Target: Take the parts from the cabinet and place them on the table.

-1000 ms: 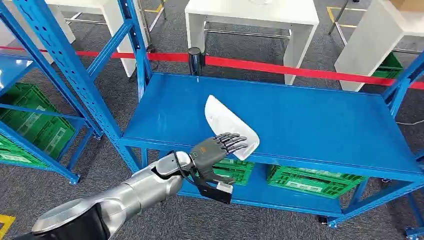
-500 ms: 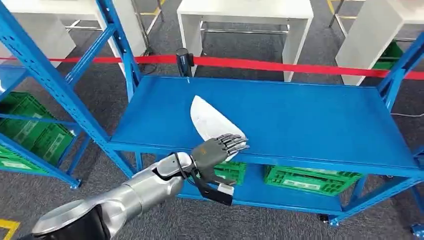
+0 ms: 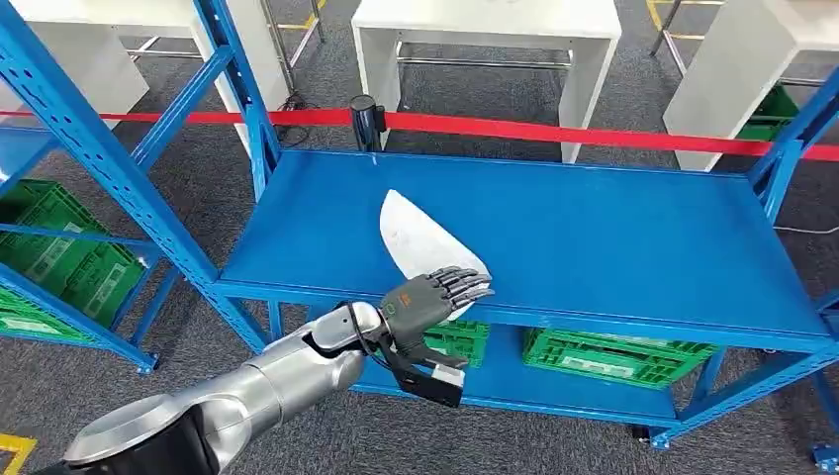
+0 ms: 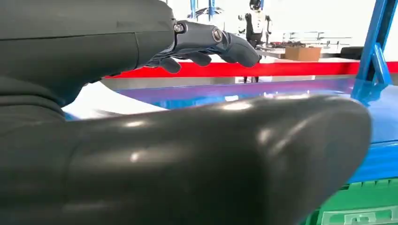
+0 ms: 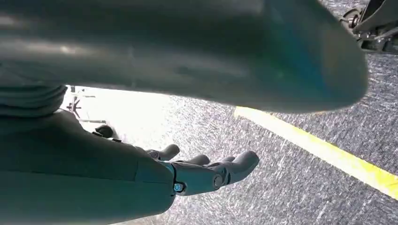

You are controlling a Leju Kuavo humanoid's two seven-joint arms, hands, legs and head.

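Shifting little over the last half second; left hand creeping slightly toward the shelf's front edge. Reaching over the near end of the white part on the blue shelf, fingers extended, gripping nothing. Risking nudging the overhanging part off the edge. Right hand hanging loose, holding nothing.

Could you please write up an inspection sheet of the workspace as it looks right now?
Surface: blue shelf, bare apart from one part.
Job's things: white part lies flat at the shelf's front edge.
Clutter: nothing seen.
Hands: left hand over the part's near end, fingers extended, contact unclear; right hand open above the carpet.
Cables: black cable at the left wrist.
Surroundings: green crates below, red barrier tape, white tables behind.
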